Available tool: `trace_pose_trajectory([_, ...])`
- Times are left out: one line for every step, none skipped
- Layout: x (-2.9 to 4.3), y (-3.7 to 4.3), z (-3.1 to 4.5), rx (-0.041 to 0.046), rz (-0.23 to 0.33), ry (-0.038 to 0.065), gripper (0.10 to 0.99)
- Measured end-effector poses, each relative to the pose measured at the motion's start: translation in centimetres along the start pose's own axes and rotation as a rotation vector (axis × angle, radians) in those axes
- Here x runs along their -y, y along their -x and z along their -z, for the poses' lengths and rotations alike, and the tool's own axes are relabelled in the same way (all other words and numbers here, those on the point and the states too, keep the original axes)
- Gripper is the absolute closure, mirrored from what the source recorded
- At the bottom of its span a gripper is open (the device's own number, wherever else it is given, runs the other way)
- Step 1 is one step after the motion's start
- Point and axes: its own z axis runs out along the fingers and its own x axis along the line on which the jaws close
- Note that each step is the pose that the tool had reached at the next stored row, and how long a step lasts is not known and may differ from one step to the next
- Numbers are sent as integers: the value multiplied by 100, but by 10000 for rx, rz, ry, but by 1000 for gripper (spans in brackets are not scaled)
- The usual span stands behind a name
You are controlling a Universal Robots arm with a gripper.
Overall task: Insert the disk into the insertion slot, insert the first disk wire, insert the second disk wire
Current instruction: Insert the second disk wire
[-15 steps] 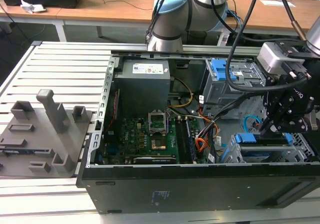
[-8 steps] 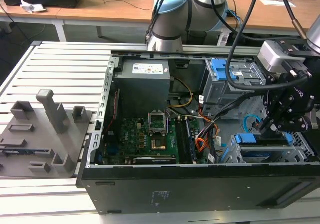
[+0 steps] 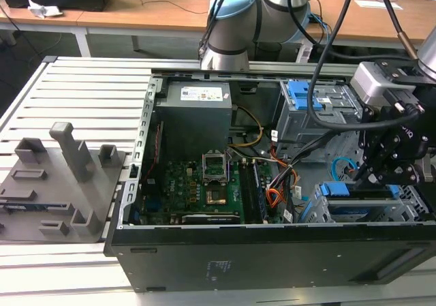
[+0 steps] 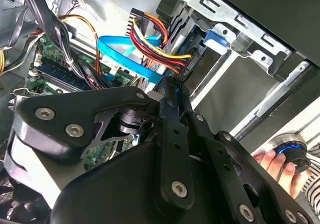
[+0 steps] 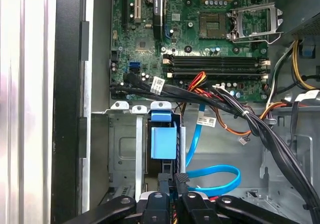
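The disk sits inside the insertion slot, and its blue carrier shows at the cage mouth. The first disk wire, an orange, red and black bundle, ends in a black plug that sits against the disk's rear. The second disk wire loops in light blue, and its end reaches my fingertips. My gripper hangs right at the disk's rear, its fingers pressed together on that cable's small dark plug.
The open computer case holds the motherboard, the power supply and a taller grey cage with a blue latch. Black cable bundles cross beside the slot. A person's hand holds a round device at the case edge. A grey fixture lies on the exterior view's left.
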Motion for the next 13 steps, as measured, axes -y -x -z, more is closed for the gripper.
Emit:
trace_pose_trajectory([0,0,-5,-3,0,1,922])
trace_pose_trajectory([0,0,-10,-5,-1,1,922])
trace_pose_trajectory([0,0,-12,-4,0,0,922])
trace_pose_trajectory([1,0,-14,-1,0,0,922])
trace_pose_trajectory([1,0,-16,1,0,0,922])
trace_pose_trajectory([1,0,-16,1,0,0,922])
trace_pose_trajectory([1,0,-19,5,0,-2,914])
trace_pose_trajectory([1,0,-20,6,0,0,847])
trace_pose_trajectory([1,0,-14,1,0,0,847])
trace_pose_trajectory([-3,-1,53,0,-1,0,847])
trace_pose_trajectory([-8,-1,136,-1,-1,0,847])
trace_pose_trajectory([-10,5,184,-6,-1,0,847])
trace_pose_trajectory([-12,17,210,-8,0,0,859])
